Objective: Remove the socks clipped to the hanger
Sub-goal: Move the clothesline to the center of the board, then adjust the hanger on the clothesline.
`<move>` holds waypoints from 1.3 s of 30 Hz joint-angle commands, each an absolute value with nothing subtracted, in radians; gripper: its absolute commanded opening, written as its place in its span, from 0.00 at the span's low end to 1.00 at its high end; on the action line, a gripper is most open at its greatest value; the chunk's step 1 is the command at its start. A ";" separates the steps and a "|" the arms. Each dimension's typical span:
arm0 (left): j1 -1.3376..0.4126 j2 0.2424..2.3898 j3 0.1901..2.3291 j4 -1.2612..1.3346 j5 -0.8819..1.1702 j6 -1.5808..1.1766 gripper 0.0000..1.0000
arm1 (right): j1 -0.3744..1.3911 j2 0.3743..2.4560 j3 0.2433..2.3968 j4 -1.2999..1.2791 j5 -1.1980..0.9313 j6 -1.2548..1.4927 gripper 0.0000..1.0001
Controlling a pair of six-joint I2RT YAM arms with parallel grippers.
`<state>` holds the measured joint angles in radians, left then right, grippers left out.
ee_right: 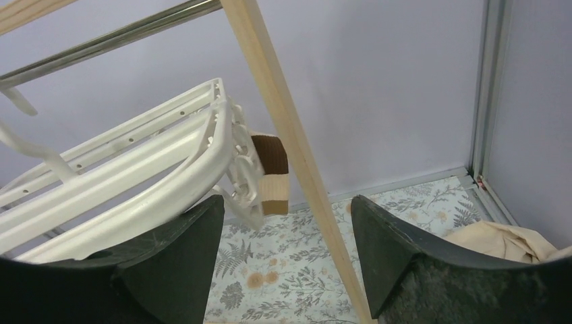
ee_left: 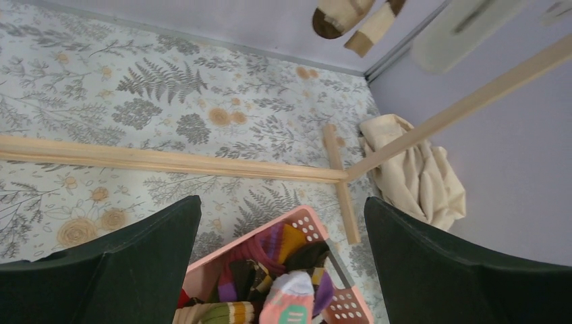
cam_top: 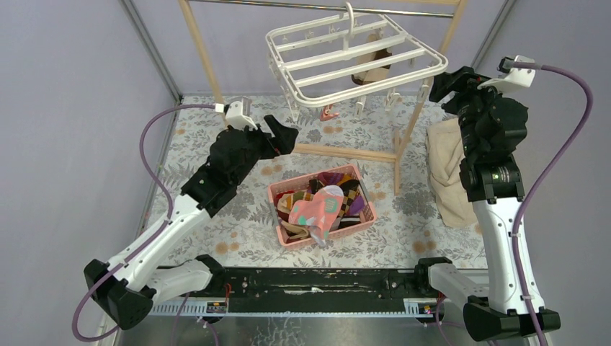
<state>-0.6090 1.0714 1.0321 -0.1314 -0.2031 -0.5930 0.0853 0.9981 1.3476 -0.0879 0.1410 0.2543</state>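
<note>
The white hanger point(cam_top: 353, 61) hangs from the metal rod at the back. A brown-tan sock point(cam_top: 371, 68) is clipped under its right side, and something small and red point(cam_top: 329, 113) dangles below its front edge. My left gripper point(cam_top: 282, 133) is open and empty, left of the hanger and above the floor, looking down on the pink basket point(ee_left: 307, 219) of socks point(ee_left: 270, 260). My right gripper point(cam_top: 445, 85) is open and empty at the hanger's right corner. In the right wrist view the hanger point(ee_right: 135, 175) and the brown-tan sock point(ee_right: 270, 175) lie just beyond my left finger point(ee_right: 182, 256).
The pink basket point(cam_top: 351, 227) holds several loose socks at the table's middle. The wooden rail frame point(cam_top: 346, 153) stands under the hanger; one post point(ee_right: 290, 148) crosses between my right fingers. A beige cloth point(cam_top: 448, 173) lies at the right, by the right arm.
</note>
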 commanded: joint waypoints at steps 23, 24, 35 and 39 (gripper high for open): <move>-0.798 0.914 1.219 -0.206 -0.299 -0.594 0.99 | 0.094 0.966 1.266 0.088 -0.442 0.342 0.40; -0.801 0.910 1.222 -0.209 -0.306 -0.590 0.99 | 0.095 0.966 1.263 0.096 -0.463 0.347 0.39; -0.825 0.901 1.257 -0.215 -0.325 -0.586 0.99 | 0.180 0.999 1.281 0.153 -0.653 0.374 0.35; -0.845 0.921 1.280 -0.204 -0.325 -0.583 0.99 | 0.227 1.019 1.296 0.146 -0.663 0.357 0.34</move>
<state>-0.8249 0.9119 1.2377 -0.2222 -0.3008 -0.5991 0.1925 1.0080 1.2564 0.0914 -0.6067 0.3634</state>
